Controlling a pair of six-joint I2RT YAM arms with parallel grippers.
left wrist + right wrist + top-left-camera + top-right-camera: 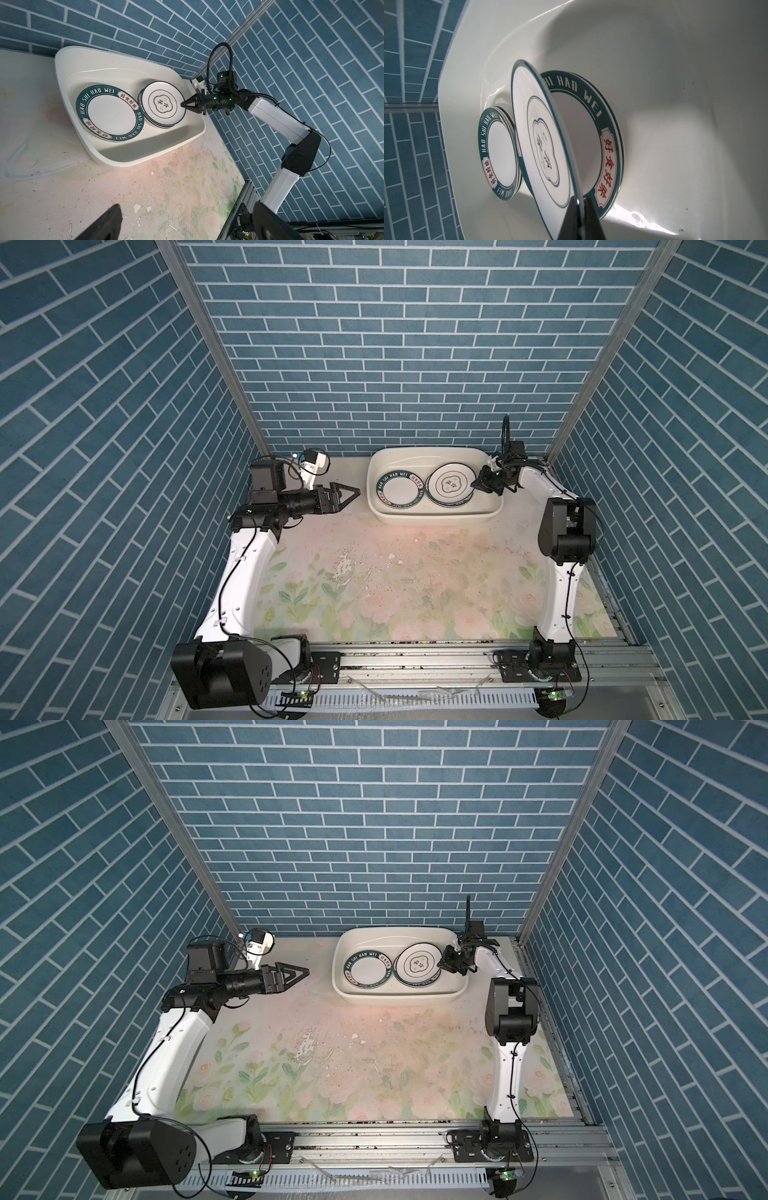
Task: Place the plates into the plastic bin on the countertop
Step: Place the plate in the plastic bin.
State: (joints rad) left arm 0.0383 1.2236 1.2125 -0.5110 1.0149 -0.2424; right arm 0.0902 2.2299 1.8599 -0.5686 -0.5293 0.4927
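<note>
- Right of centre in both top views, the black right gripper (476, 486) (443, 966) is clamped on the right-hand rim of a round white plate with a thin dark edge and a cloud-shaped emblem (449, 485). The right wrist view shows one finger (570, 218) on each face of that rim.
- The cloud-emblem plate (542, 149) is tilted. Its gripped edge is lifted clear of a round white teal-lettered plate (591, 124) lying beneath it. Whether its far edge touches that plate cannot be told.
- The teal-lettered plate tops a stack in the right half of the large cream-white rectangular plastic bin (436, 450). A second teal-lettered plate (401, 491) tops another stack lying flat in the left half, just beside the first.
- The plastic bin stands at the far edge of the pale flower-printed countertop (415, 572), against the blue brick-pattern wall (395, 344).
- Left of the bin in both top views, the black left gripper (357, 491) (306, 971) hovers over the countertop, near the bin's left wall but apart from it. It holds nothing, and the left wrist view shows its fingers (104, 224) spread wide.
</note>
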